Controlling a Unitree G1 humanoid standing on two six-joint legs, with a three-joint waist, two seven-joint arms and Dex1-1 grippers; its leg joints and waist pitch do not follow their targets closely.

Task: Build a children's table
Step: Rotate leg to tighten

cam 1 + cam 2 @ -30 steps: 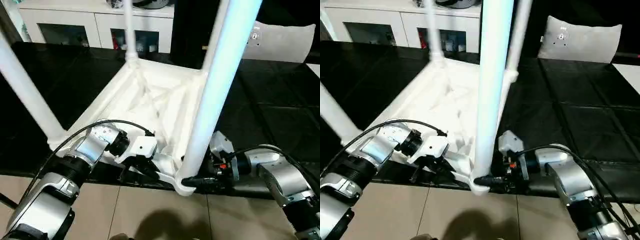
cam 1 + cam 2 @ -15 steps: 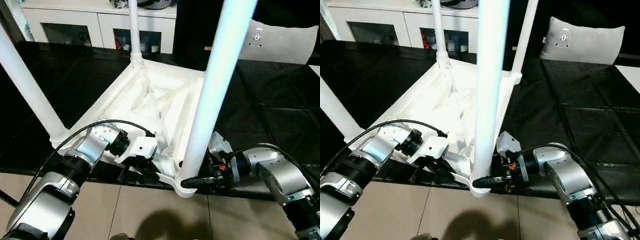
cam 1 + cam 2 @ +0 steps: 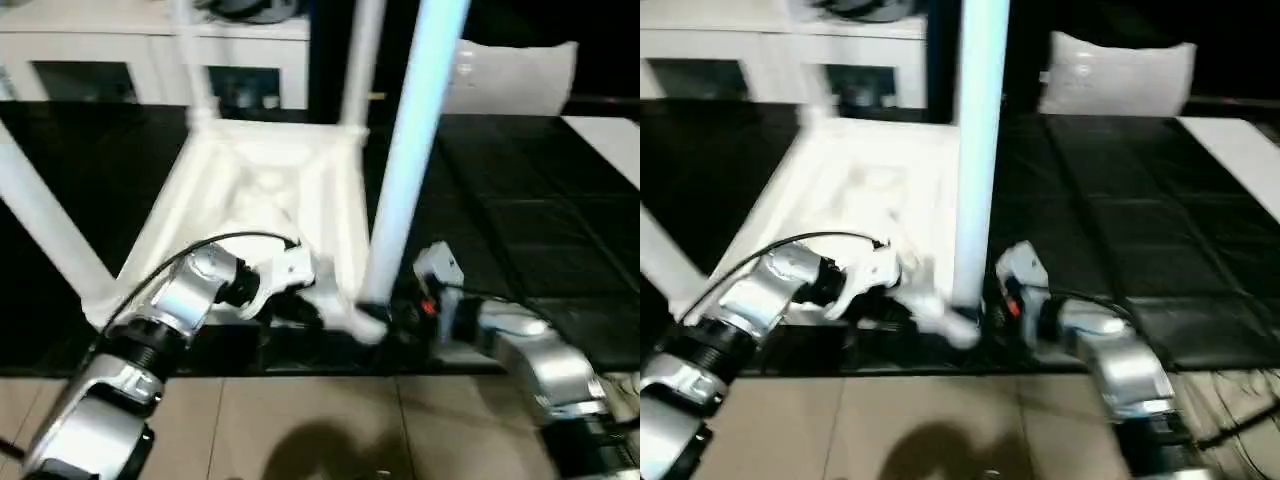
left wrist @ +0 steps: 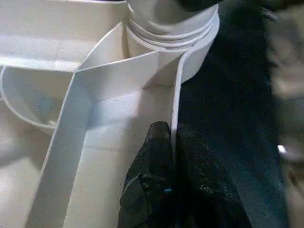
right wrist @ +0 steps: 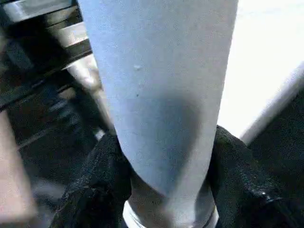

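The children's table lies upside down on a black mat, its white ribbed top (image 3: 270,180) facing up with four white legs standing in the corner sockets. The nearest leg (image 3: 405,170) rises from the front right corner. My right gripper (image 3: 385,315) is at that leg's base, its black fingers (image 5: 99,180) pressed against both sides of the leg (image 5: 161,95). My left gripper (image 3: 298,308) is shut on the top's thin front rim (image 4: 176,95) just beside that corner socket, one finger (image 4: 154,147) inside the rim and one outside.
Another leg (image 3: 45,230) slants up at the left, and two far legs (image 3: 190,60) stand at the back corners. A grey-white pillow (image 3: 520,75) lies at the back right, and a white cabinet (image 3: 100,50) stands behind. Tan floor tiles (image 3: 300,420) lie in front of the mat (image 3: 520,230).
The whole picture has shifted, so the camera moved. My right gripper's fingers are still at the near leg's base. The left gripper keeps its hold on the rim.
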